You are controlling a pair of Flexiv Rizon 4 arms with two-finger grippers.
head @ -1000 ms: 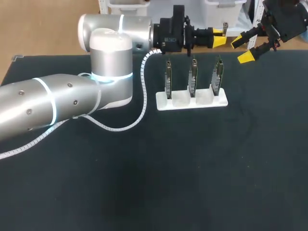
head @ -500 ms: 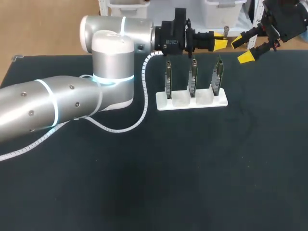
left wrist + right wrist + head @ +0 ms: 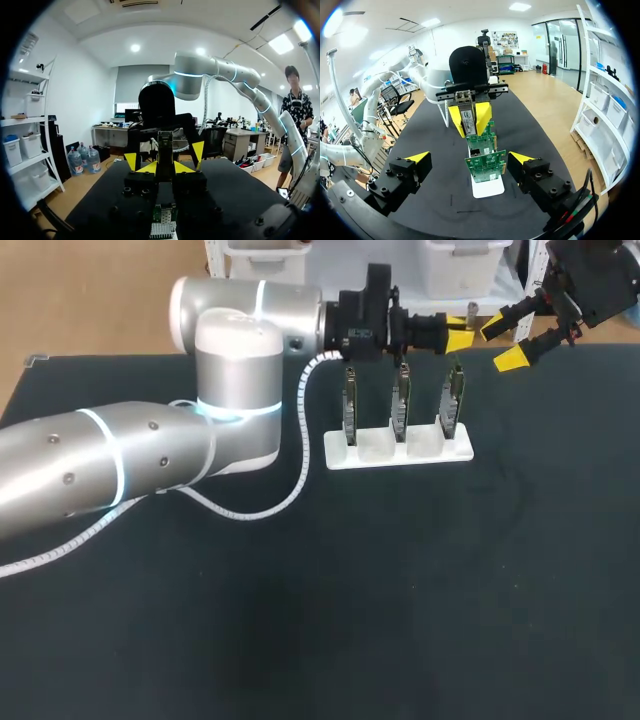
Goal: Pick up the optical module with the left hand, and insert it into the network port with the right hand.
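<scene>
- Bright, even light comes from ceiling lamps point(image 3: 135, 48), which show overhead in both wrist views; one panel point(image 3: 281, 44) glares white.
- In the head view the black table point(image 3: 400, 590) takes the light flat, and shadows hardly show on it.
- The left arm point(image 3: 230, 350) has soft white highlights along its shell, and a ring point(image 3: 235, 403) on it glows pale blue.
- The white stand point(image 3: 398, 452) is bright against the table.
- In the right wrist view the left gripper point(image 3: 469, 122) and the module point(image 3: 468, 114) it holds are evenly lit, with no glare.
</scene>
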